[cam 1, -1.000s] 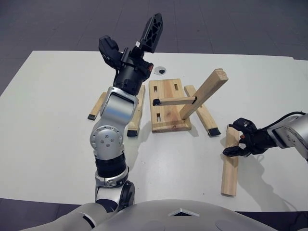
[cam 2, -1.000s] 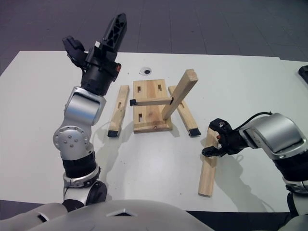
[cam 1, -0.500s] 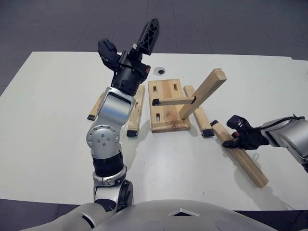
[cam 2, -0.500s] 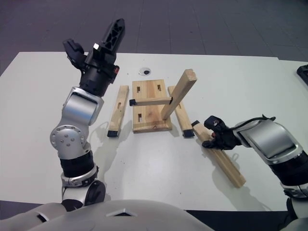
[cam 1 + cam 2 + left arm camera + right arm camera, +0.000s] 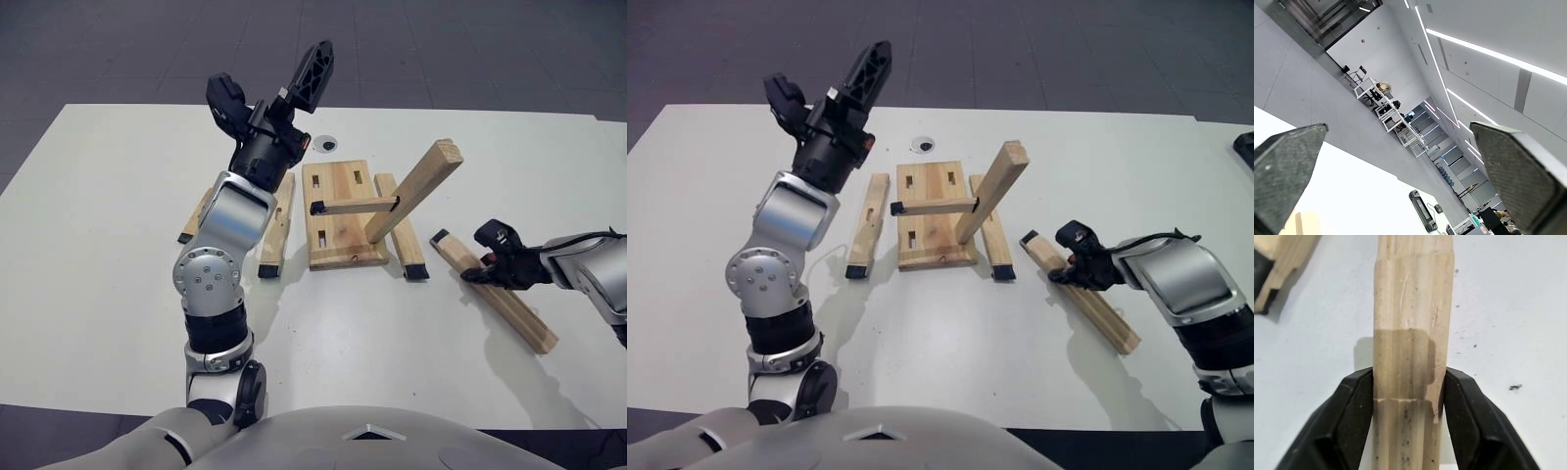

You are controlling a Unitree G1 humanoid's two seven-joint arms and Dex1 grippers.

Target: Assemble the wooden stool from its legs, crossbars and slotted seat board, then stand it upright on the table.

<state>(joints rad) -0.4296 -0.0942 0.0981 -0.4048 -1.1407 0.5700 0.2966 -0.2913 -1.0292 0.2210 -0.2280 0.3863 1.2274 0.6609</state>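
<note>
**Stool assembly, part-built.** The slotted seat board (image 5: 343,240) lies flat near the middle of the white table (image 5: 98,245). One leaning leg (image 5: 419,186) rises at a tilt from the board's right side; whether its foot sits in a slot cannot be told. A thin crossbar (image 5: 358,206) runs from that leg leftward over the board. A loose leg (image 5: 400,235) lies just beside the board's right edge. Further capped pieces (image 5: 282,235) lie to the board's left, partly behind your raised left arm.

Your right gripper (image 5: 1408,416) pinches another wooden leg (image 5: 514,308) across its narrow width, near its black-capped end. This leg appears to rest on the table, angled away from the board and apart from the loose leg. Your left gripper (image 5: 269,78) hangs high over the table's far side, fingers spread wide and holding nothing.

**Handling, as judged.** The held leg is rigid softwood, probably light, and should not flex or crush under the pads. Its planed faces look smooth, so a hold this close to one end may let the long free end sag and pivot in the grip. Take it nearer mid-length to carry it. Hold near an end only when guiding that end into a slot.
</note>
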